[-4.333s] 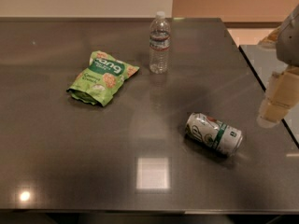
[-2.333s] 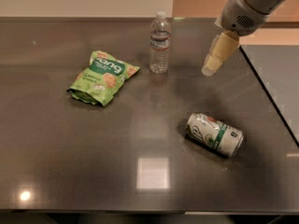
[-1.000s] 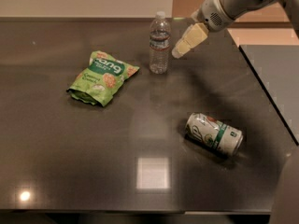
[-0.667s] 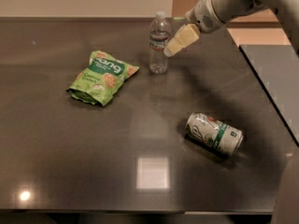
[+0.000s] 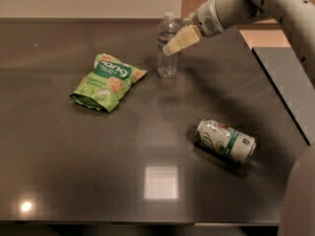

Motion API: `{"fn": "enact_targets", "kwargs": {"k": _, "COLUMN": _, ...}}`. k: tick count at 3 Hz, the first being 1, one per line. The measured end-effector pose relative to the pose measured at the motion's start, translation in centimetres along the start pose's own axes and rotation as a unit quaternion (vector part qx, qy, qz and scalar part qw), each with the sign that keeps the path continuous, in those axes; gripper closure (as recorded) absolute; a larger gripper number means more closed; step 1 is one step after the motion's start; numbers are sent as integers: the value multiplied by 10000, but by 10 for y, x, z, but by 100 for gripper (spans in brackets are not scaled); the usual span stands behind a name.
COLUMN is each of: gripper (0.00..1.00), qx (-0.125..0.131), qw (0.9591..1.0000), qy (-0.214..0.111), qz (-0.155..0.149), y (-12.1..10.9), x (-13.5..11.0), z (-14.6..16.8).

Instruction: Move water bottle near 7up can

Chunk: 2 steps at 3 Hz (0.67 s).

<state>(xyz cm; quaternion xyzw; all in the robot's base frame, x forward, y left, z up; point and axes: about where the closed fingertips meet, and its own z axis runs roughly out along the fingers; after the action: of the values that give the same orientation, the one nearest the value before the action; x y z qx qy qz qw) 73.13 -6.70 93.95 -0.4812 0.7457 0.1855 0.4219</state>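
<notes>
The water bottle [image 5: 168, 50] stands upright at the back middle of the dark table, clear with a white cap. The 7up can [image 5: 226, 140] lies on its side at the front right, white and silver with green lettering, well apart from the bottle. My gripper [image 5: 178, 41] reaches in from the upper right on a grey arm. Its cream tip overlaps the bottle's upper right side at label height.
A green snack bag [image 5: 108, 81] lies left of the bottle. The dark table [image 5: 74, 156] has its right edge near the can, with a grey surface [image 5: 290, 87] beyond it. Part of the robot's body [image 5: 300, 200] shows at the bottom right.
The gripper has swung from the right side of the table up and leftward to the bottle and now overlaps it. The bottle, can and bag have not moved.
</notes>
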Motion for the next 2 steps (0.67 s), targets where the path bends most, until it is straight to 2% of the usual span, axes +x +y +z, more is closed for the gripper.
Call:
{"fn": "enact_targets", "kwargs": {"k": 1, "gripper": 0, "qx": -142, "qw": 9995, "qy": -199, "qz": 182, "y": 5, "x": -4, "z": 9}}
{"fn": "enact_targets", "kwargs": {"k": 2, "gripper": 15, "qx": -309, "qw": 9986, "qy": -332, "qz": 281, "y": 16, "x": -5, "z": 14}}
